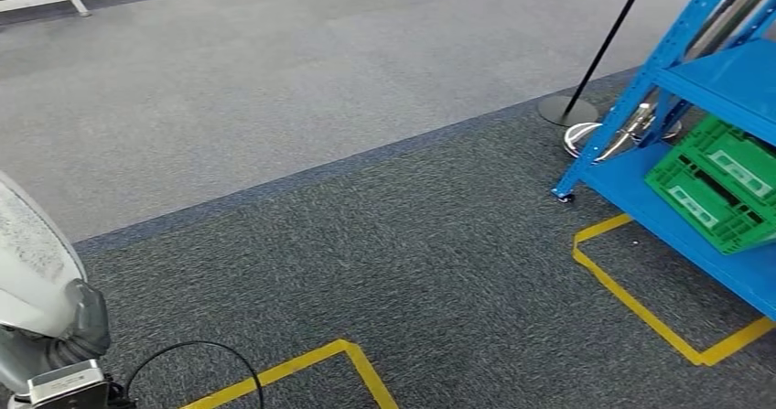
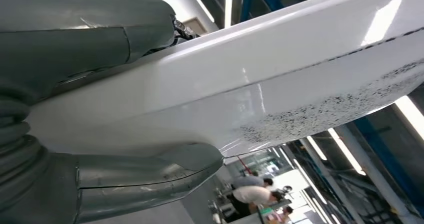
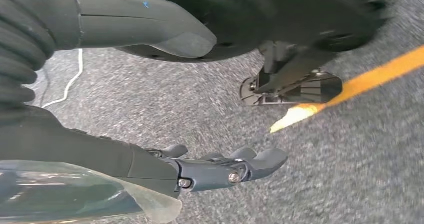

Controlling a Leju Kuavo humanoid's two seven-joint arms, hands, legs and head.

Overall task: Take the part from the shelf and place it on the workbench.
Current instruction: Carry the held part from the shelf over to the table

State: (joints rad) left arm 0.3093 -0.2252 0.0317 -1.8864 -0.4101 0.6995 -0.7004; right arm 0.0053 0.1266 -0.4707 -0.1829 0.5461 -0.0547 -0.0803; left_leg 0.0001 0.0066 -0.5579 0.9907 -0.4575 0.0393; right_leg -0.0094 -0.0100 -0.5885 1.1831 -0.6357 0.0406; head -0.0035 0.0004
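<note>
The left hand's grey fingers and thumb are closing on a white part, one lying along each face of it, so the part is being gripped at its edge. The part is a smooth, glossy panel with a band of black speckles along one side. In the head view the same part is showing at the lower left corner of the picture, above the left hand, with a thin black cable looping beside the wrist. The right hand is hanging over the floor; its dark fingers are lying nearly straight and apart, and nothing is sitting between them. A clear plastic sleeve is covering the right forearm. The floor is carpet, lighter grey farther away and darker grey nearer, with yellow tape marking boxes on it. At the right edge of the head view a blue shelf is standing on small feet, one corner resting just outside a taped box. A green crate is lying on the shelf's lower board, and some shiny metal pieces are leaning by its upright. A black pole on a round base is standing just behind the shelf. In the left wrist view, people are standing far off under strip lights.
</note>
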